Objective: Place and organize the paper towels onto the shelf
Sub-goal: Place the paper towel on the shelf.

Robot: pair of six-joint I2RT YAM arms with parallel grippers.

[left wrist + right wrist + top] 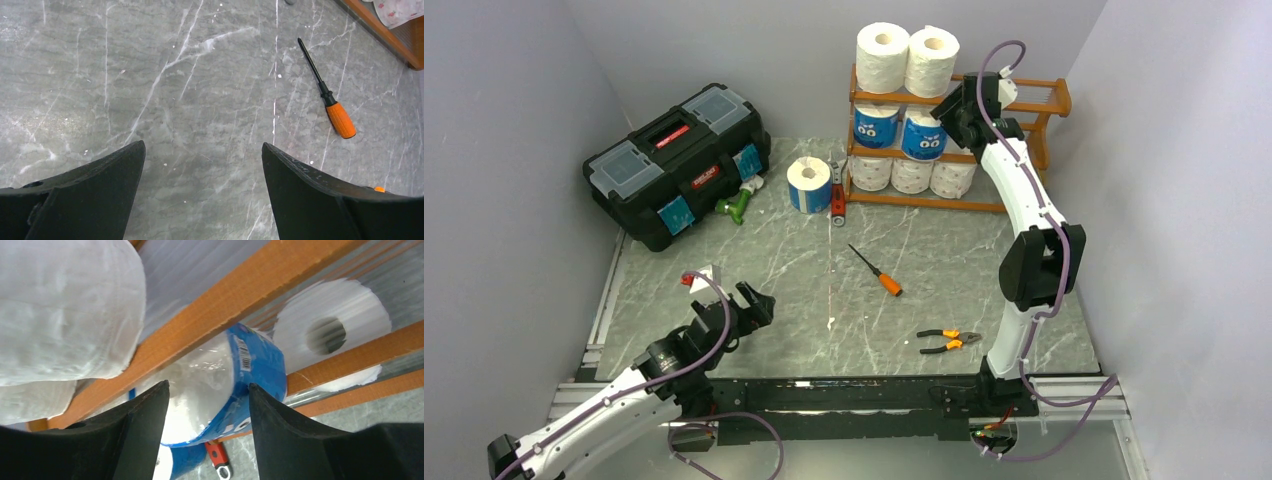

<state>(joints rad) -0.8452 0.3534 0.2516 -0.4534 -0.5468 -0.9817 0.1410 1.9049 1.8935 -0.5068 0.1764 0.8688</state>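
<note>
Though off the shelf (pixel 1036 97), the blue roll (pixel 809 185) stands core upward.

Right hand (pixel 207 386) straddles a blue roll (pixel 260 360) — whether it grips, unclear.

Soft, even light, faint shadows. In the right wrist view the white roll (pixel 65 310) upper left is blurred; the blue-wrapped roll (pixel 260 365) shows glare.

left arm (pixel 614 400): I am holding it low and folded, its forearm stretching forward.
left gripper (pixel 749 305): I am pointing it forward and to the right, jaws spread wide.
right arm (pixel 1027 205): I am reaching it high and far forward.
right gripper (pixel 949 112): I am holding its jaws parted.
</note>
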